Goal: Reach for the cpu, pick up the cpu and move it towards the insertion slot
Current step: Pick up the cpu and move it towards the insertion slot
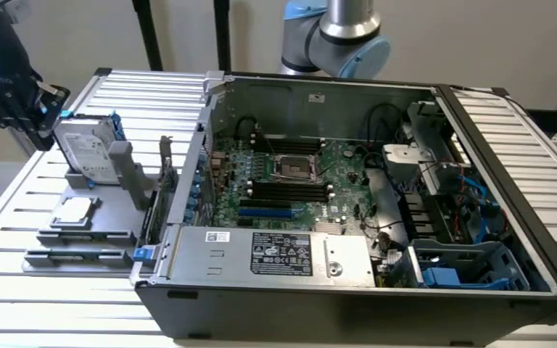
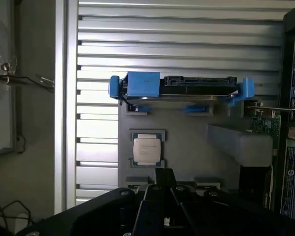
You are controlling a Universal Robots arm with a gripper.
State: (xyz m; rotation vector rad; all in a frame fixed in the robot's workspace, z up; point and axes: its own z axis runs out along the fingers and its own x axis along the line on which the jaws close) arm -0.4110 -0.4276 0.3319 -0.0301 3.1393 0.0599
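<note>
The cpu (image 1: 73,210) is a small silvery square chip lying flat in a grey holder (image 1: 114,190) on the slatted table, at the exterior view's left. In the wrist view the cpu (image 2: 147,149) sits in its square recess, just beyond the dark gripper (image 2: 164,191). My gripper (image 1: 35,109) hangs high above the grey holder, well apart from the chip and holding nothing. The insertion slot (image 1: 293,168), a metal-framed square socket, lies on the motherboard inside the open computer case.
A silver hard drive with blue bracket (image 1: 85,148) (image 2: 179,88) stands upright on the holder just beyond the cpu. The case wall (image 1: 186,181) separates the holder from the motherboard. Memory slots (image 1: 289,192), cables and a power supply (image 1: 273,254) crowd the case.
</note>
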